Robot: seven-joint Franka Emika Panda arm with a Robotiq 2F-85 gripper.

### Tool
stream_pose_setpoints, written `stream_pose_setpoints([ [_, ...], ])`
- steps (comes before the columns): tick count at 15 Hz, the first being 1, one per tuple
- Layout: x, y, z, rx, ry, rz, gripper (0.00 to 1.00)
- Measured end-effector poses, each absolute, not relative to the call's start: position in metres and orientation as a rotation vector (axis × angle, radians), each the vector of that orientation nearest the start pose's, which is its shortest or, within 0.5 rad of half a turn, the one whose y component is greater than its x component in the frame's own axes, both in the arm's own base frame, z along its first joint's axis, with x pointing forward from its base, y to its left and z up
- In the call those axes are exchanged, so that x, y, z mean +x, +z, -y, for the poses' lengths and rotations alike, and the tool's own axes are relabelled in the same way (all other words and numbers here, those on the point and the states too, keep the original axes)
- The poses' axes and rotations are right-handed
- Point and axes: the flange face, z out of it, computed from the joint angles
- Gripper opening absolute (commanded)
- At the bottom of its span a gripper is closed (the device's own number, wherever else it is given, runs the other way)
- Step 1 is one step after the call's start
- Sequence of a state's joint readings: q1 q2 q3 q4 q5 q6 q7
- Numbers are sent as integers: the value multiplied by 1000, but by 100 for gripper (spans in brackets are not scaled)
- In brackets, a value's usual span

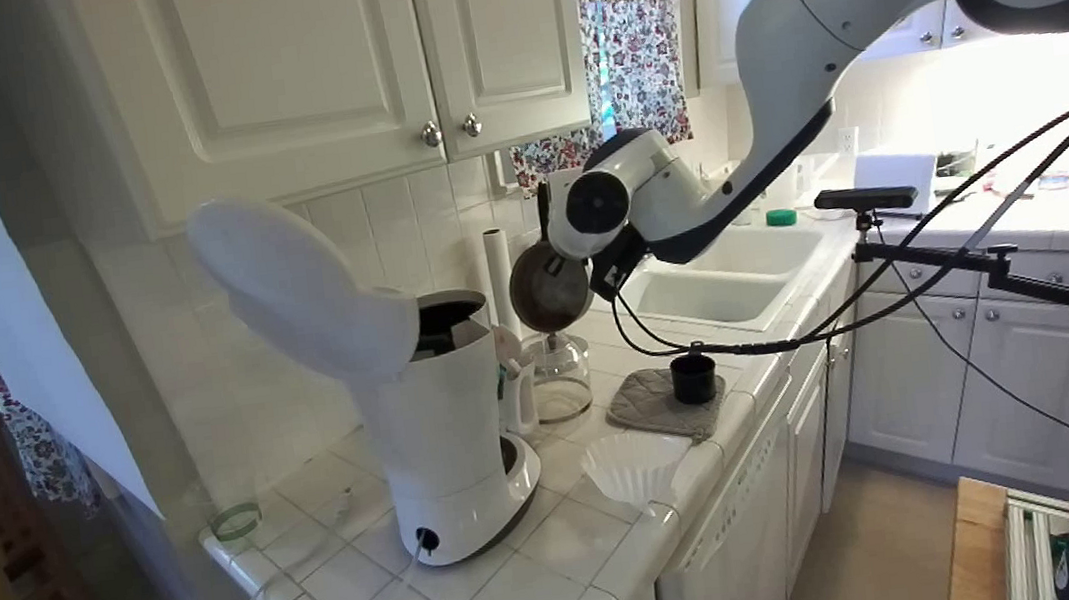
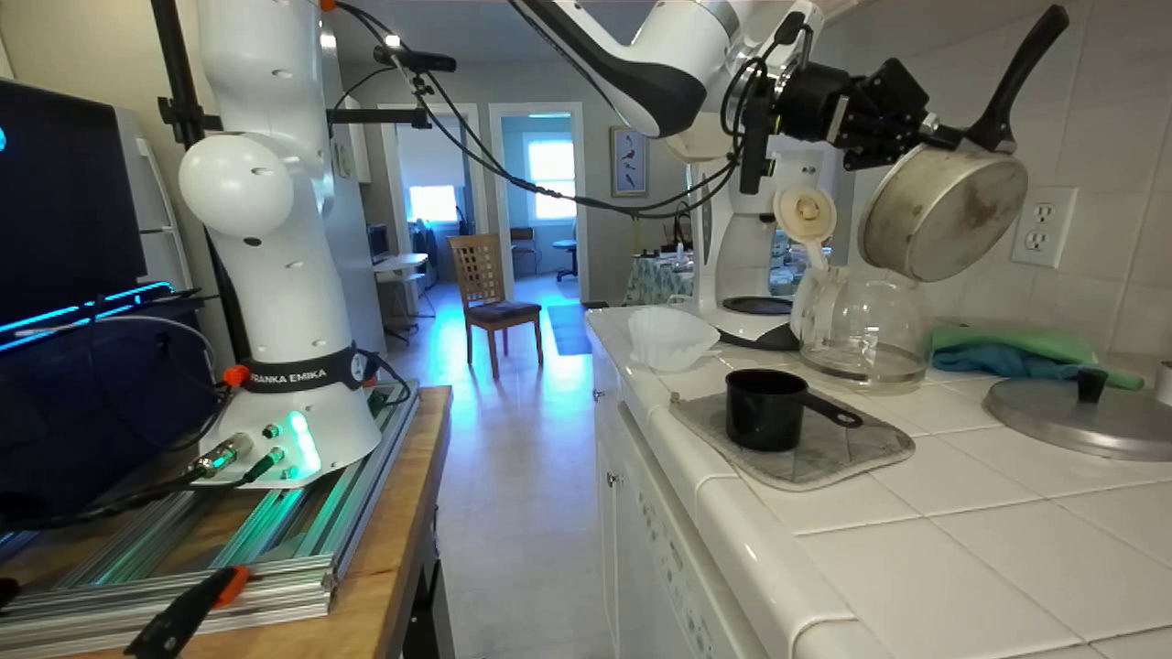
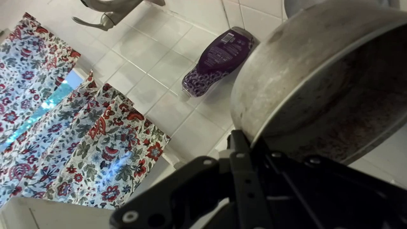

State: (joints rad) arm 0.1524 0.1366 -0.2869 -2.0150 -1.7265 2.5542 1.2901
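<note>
Wrist view gives the best look at the saucepan (image 3: 318,73): dull, scuffed metal outside, dark brownish staining inside, tipped well over to one side. End effector (image 3: 249,143) is clamped on it, pinching the wall right at the rim. The pan's up in the air over the tabletop (image 2: 1016,526), near the tiled wall (image 2: 1094,128), and in an exterior view its black handle (image 2: 1018,82) sticks up while the underside has a brownish blotch. Glass carafe (image 2: 870,320) sits lower down, near it. The arm (image 1: 792,39) slants down, with the end effector roughly level and aimed toward the wall. Annoying bits: the wrist view chops off the pan's right side, and it's too dark to make out the whole inside. Also, in an exterior view the bulky wrist (image 1: 599,200) hides most of the end effector.
</note>
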Motion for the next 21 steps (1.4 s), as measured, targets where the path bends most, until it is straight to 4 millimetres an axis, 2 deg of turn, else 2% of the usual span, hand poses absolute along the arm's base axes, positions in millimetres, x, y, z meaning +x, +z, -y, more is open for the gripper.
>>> stream_pose_setpoints([
  [9,593,421,43,2026,1046,-13,2],
  [21,577,427,40,1932,1100,-35,2],
])
